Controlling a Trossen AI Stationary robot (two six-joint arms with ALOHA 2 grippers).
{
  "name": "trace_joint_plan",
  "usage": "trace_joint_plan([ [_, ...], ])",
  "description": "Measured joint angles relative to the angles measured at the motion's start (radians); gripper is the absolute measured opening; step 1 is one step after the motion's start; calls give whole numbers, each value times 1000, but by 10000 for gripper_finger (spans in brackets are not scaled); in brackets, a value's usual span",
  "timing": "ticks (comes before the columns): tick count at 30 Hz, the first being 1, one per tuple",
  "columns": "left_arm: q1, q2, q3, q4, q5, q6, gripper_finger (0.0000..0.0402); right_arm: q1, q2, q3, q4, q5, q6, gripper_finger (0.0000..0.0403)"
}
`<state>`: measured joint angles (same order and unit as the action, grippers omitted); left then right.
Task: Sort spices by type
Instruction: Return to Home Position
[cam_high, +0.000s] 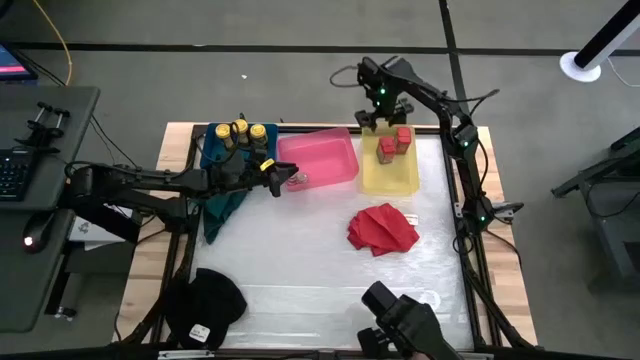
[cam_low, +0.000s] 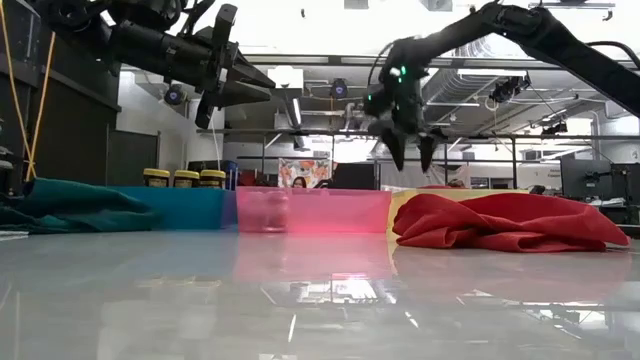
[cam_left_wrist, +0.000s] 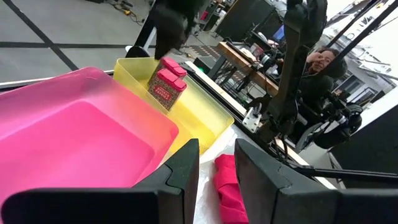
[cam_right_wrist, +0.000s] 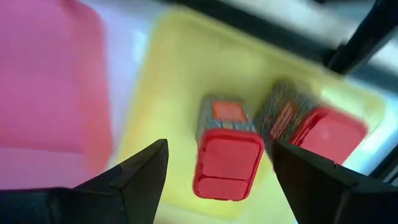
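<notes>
1. The right gripper (cam_high: 378, 121) hangs above the 12 o'clock rim of the yellow translucent plastic bin (cam_high: 390, 178). Its fingers are spread wide and hold nothing.
2. Directly beneath it, two red boxy tins (cam_right_wrist: 229, 149) with flat snap lids and printed grey sides stand upright in that bin, side by side.
3. The left gripper (cam_high: 291, 180) hovers over the 9 o'clock end of the pink translucent plastic bin (cam_high: 325, 158). Its fingers are drawn to a narrow gap with nothing between them.
4. A small pale jar (cam_low: 262, 212) appears to stand in that end of the pink bin, though it shows only dimly through the wall.
5. Three round jars with yellow lids (cam_high: 248, 132) fill the blue plastic bin (cam_low: 190, 210) at the table's 11 o'clock corner, so the sorting looks finished.
6. To go home cleanly, the right gripper should rise straight up before swinging toward 3 o'clock. That way the open fingers pass over the tin lids rather than clipping them; the tins are tall and narrow and would likely topple from a sideways knock.
7. The left arm is already well above the thin, springy pink rim and can draw straight back toward 9 o'clock. It should stay high over the rumpled teal cloth (cam_high: 222, 198), which is soft and could snag.
8. The crumpled red cloth (cam_high: 382, 228) lies at about 3 o'clock of the glossy white tabletop's (cam_high: 300, 270) centre, well apart from both grippers.
</notes>
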<state>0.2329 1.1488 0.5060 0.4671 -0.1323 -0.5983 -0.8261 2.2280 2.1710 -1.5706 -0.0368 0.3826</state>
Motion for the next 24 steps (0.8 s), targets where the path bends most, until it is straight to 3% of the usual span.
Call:
trace_joint_plan([
  [5,0,0,0,0,0,0,90,43,-35,112,1,-18,-99,281],
  [10,0,0,0,-1,0,1,90,138,-98,49,1,25,-207,256],
  [14,0,0,0,-3,-11,24,90,210,-152,-100,1,93,-291,187],
  [20,2,0,0,-8,-13,26,90,219,-318,-440,72,129,-354,21],
  [24,2,0,0,-9,-27,27,90,198,-475,-685,205,65,-311,22],
])
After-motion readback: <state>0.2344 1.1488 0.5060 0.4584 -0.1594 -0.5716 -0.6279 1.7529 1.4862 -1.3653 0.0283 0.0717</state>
